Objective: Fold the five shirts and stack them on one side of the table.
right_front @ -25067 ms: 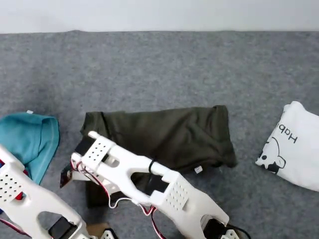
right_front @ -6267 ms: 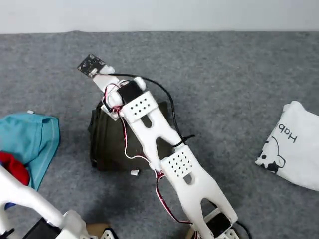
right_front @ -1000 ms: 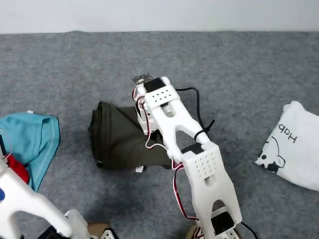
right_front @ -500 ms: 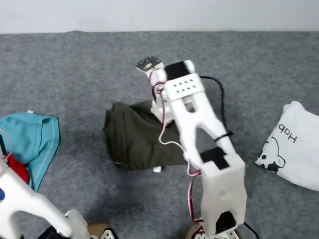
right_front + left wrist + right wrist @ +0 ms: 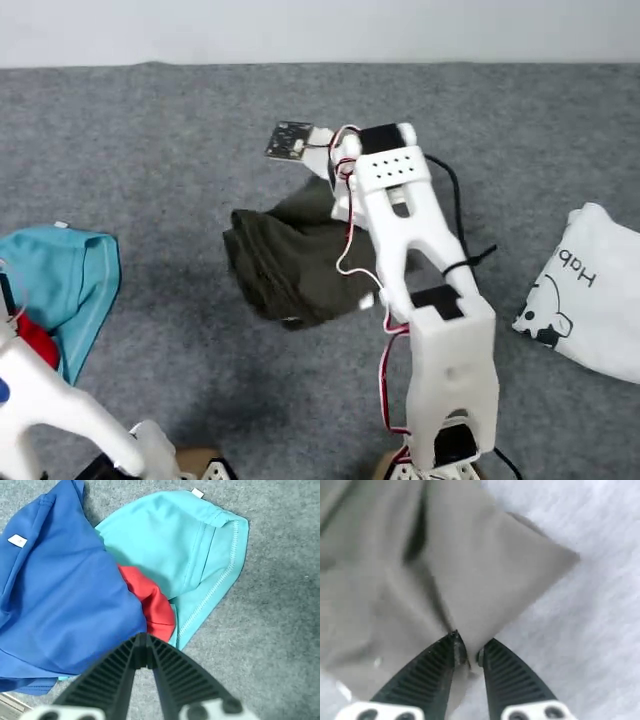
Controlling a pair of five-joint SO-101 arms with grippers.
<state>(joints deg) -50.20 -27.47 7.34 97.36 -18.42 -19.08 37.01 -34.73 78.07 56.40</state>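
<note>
One dark olive cotton shirt point(image 5: 285, 265), folded into a thick rumpled bundle, lies near the middle of the grey felt-like table cover point(image 5: 150, 130). Its far edge is lifted off the surface under the white right arm point(image 5: 420, 250). The right gripper point(image 5: 468, 656) has its black ribbed fingers point(image 5: 435, 672) clamped on a fold of that olive cloth, and a pointed corner of the shirt spreads out beyond the tips.

Well apart, at the table's right edge, rests a folded white shirt with a black animal print point(image 5: 585, 290).

At the left edge sits a pile of three more. A teal shirt with a stitched hem point(image 5: 187, 540) is lowest and spread widest. A red shirt point(image 5: 152, 610) shows as a narrow strip on it, and a royal blue shirt point(image 5: 55, 595) lies over both.

The left gripper point(image 5: 144, 645) hangs above this pile. Its fingers are pressed together with nothing between them, tips over the spot where blue meets red. The white left arm point(image 5: 45, 400) stands at the near-left corner, beside the teal cloth.
</note>
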